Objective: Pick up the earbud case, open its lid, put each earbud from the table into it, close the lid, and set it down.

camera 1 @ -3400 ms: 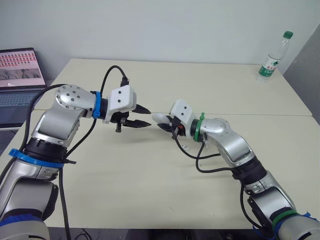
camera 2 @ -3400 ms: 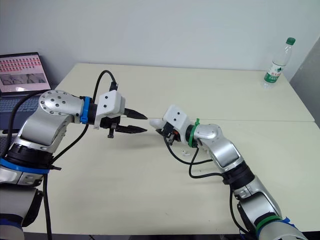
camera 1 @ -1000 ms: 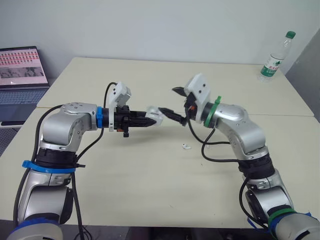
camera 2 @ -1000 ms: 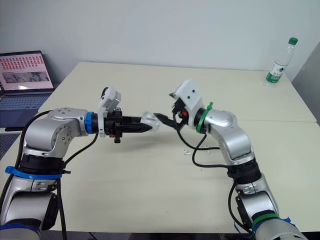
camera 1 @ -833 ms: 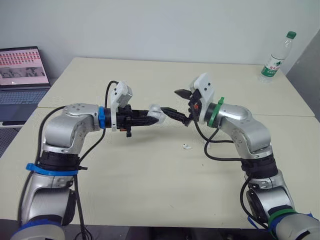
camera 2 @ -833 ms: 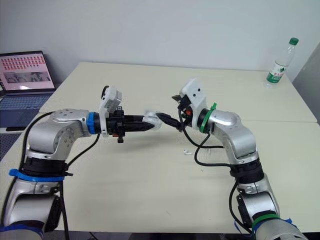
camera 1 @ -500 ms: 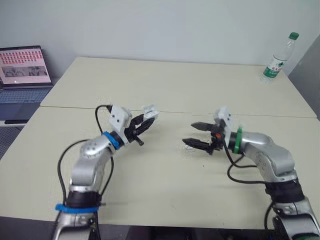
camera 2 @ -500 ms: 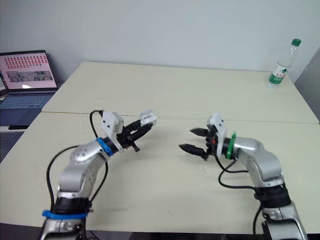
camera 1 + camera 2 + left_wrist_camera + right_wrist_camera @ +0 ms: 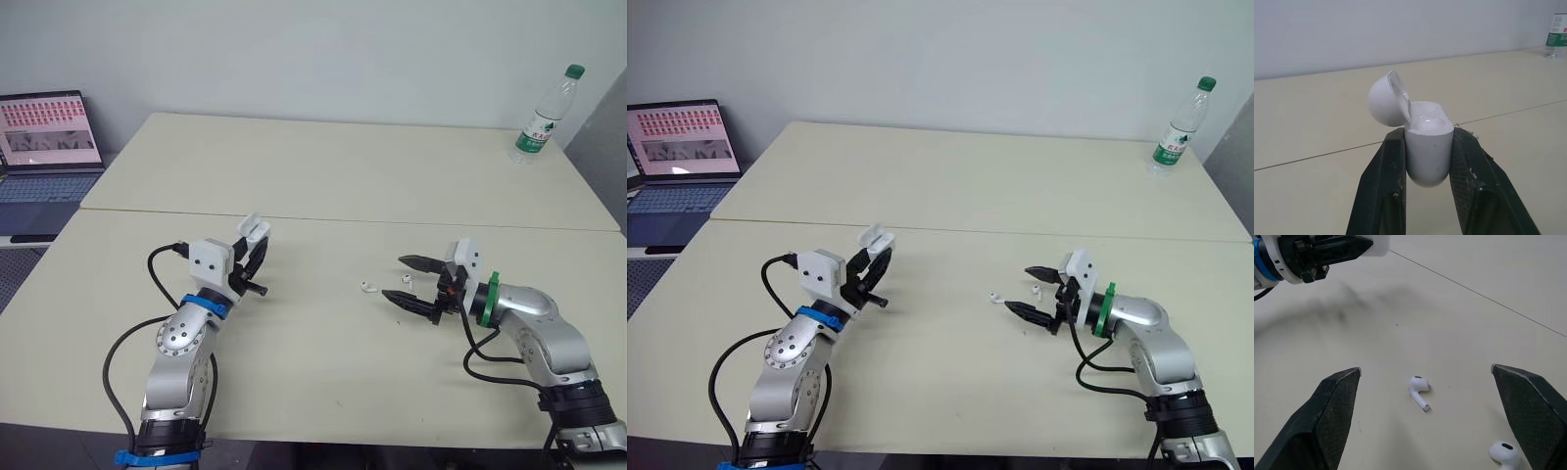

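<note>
White earbud case (image 9: 1427,156), lid (image 9: 1386,100) open, clamped in left pincer (image 9: 1428,134) — right pincer (image 9: 394,277) wide by two earbuds (image 9: 1418,390), well off table (image 9: 392,176) edges.

Bare table (image 9: 323,186) lies all round the two earbuds. The left earbud (image 9: 367,287) sits just off the tips of the right gripper (image 9: 394,277), at its nine o'clock. The right earbud (image 9: 406,279) lies between that gripper's widely spread fingers, so both can be reached from above. Farther toward nine o'clock the left gripper (image 9: 253,247), clamped on the earbud case (image 9: 1426,142) with its lid (image 9: 1387,100) up, stands well apart. The water bottle (image 9: 541,116) at one o'clock and the laptop (image 9: 44,147) at ten o'clock are far off.
</note>
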Controlling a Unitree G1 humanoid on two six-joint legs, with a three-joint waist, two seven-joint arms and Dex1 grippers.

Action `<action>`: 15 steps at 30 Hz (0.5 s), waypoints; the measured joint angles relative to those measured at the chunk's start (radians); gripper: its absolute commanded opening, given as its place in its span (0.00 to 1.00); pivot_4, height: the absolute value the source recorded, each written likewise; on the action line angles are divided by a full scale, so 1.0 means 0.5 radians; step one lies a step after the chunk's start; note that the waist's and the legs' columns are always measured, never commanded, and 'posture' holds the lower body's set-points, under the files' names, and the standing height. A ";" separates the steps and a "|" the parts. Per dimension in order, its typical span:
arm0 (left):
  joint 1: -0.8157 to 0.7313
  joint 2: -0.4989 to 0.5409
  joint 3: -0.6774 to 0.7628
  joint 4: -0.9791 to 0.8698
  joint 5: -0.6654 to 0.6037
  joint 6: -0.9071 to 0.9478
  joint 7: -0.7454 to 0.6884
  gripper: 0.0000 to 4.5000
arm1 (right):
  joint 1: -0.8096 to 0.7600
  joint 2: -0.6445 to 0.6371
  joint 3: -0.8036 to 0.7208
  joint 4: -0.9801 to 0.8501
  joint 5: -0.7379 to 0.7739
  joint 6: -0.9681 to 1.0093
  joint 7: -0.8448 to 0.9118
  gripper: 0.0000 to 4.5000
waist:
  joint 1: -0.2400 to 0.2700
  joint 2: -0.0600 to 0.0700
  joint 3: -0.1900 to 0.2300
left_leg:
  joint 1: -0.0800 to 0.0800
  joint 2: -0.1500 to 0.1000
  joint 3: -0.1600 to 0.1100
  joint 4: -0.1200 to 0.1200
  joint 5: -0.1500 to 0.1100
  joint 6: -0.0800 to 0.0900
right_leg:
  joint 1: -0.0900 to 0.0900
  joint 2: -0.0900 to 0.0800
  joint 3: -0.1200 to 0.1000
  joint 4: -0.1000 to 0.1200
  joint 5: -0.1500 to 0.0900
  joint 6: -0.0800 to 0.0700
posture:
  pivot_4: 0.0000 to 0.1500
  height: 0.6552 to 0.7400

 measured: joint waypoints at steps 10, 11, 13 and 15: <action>0.011 0.035 0.000 -0.046 -0.019 0.008 -0.004 0.19 | 0.003 0.220 -0.368 0.209 -0.083 -0.031 -0.736 0.99 | 0.000 0.000 0.000 | 0.002 0.000 0.001 0.000 0.000 0.000 | 0.002 0.001 0.001 0.000 0.000 0.000 | 1.00 1.00; 0.011 0.037 0.000 -0.046 -0.020 0.008 -0.005 0.19 | 0.005 0.222 -0.371 0.217 -0.094 -0.042 -0.755 0.99 | 0.000 0.000 0.000 | 0.002 0.000 0.001 0.000 0.000 0.000 | 0.002 0.001 0.001 0.000 0.000 0.000 | 1.00 1.00; 0.007 0.041 -0.003 -0.046 -0.020 0.008 -0.007 0.19 | 0.005 0.224 -0.369 0.253 -0.178 -0.107 -0.845 0.99 | -0.001 0.000 0.000 | 0.003 0.000 0.001 -0.001 0.000 0.000 | 0.002 0.001 0.001 0.000 0.000 0.000 | 1.00 1.00; 0.001 0.048 -0.003 -0.045 -0.020 0.008 -0.008 0.19 | 0.005 0.225 -0.369 0.290 -0.227 -0.154 -0.917 0.99 | -0.001 0.000 0.000 | 0.002 0.000 0.001 -0.001 0.000 0.000 | 0.002 0.001 0.001 0.000 0.000 0.000 | 1.00 1.00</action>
